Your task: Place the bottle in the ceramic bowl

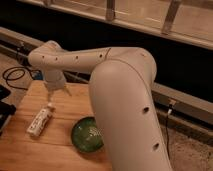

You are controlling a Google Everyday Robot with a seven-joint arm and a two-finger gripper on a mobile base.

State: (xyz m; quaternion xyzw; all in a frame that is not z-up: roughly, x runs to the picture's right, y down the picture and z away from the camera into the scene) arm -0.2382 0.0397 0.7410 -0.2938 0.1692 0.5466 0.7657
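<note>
The small white bottle with dark label marks lies on its side on the wooden table, at the left. The dark-green ceramic bowl stands to its right, partly hidden by my big white arm. My gripper hangs from the arm's wrist well above the bottle's cap end. Its fingers point down, stand apart and hold nothing. One fingertip is high over the bottle's cap.
A black cable lies on the floor at the far left. A dark object sits at the table's left edge. A dark rail and a glass wall run behind the table. My arm's elbow fills the right side.
</note>
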